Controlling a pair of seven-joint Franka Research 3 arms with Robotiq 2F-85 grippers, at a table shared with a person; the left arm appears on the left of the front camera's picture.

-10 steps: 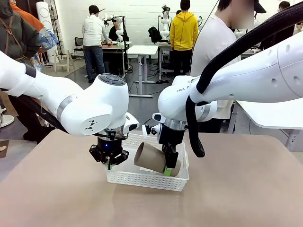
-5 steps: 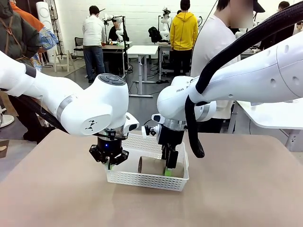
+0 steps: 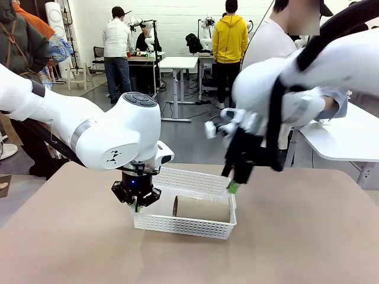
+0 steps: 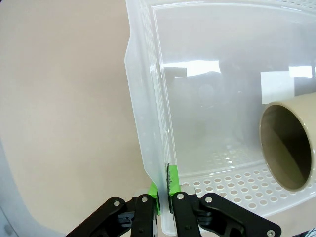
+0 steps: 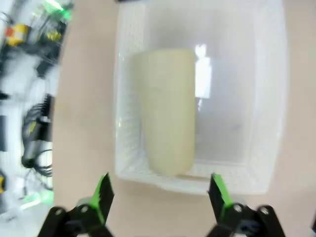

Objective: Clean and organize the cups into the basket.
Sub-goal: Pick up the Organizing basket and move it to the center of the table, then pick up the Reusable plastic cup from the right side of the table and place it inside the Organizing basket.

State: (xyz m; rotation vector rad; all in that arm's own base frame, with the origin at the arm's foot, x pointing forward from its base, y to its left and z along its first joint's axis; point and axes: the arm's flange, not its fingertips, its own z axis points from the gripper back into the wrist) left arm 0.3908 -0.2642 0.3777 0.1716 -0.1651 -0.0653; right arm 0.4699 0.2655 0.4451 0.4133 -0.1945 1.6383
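The white mesh basket [image 3: 185, 225] stands on the table's middle. A tan cup [image 3: 200, 208] lies on its side inside it, mouth towards my left gripper [image 3: 138, 205]. That gripper is shut on the basket's left wall. In the left wrist view my left gripper [image 4: 164, 191] pinches the thin wall of the basket [image 4: 148, 123], with the cup's [image 4: 286, 148] open mouth at the right. My right gripper [image 3: 233, 187] hangs open above the basket's right end, holding nothing. The right wrist view looks down past my right gripper [image 5: 160, 192] at the cup [image 5: 165, 108] in the basket [image 5: 232, 108].
A person in a white shirt [image 3: 266, 47] stands at the far side of the table. Brown tabletop [image 3: 296, 248] spreads bare around the basket. To the right stands another white table [image 3: 343, 142].
My right gripper let go of the tan cup, which dropped from a tilt to lie flat in the basket. The right arm then rose up and to the right. The left arm stayed put.
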